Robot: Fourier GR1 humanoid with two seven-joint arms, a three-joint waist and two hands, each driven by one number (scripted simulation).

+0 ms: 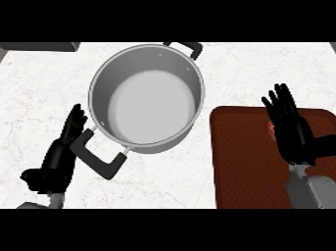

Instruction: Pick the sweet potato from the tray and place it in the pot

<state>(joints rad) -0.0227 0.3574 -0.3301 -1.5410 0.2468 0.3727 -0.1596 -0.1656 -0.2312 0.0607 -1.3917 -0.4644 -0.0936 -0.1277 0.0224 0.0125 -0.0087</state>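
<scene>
A steel pot [147, 100] with black handles stands empty at the counter's middle, tilted in view, its near handle [100, 159] pointing to the lower left. A red-brown tray [246, 162] lies at the right. My right hand [293, 130] hovers over the tray's upper part, fingers straight, open. A small paler reddish patch [272, 128] peeks out at the hand's left edge; it may be the sweet potato, most of which is hidden. My left hand [58, 159] rests open at the lower left, fingers up, just beside the pot's near handle.
The white marble counter [33, 98] stretches around the pot. A dark grey object [36, 46] sits at the far left corner. The pot's far handle [186, 47] reaches the view's top edge. The tray runs out of view at the bottom right.
</scene>
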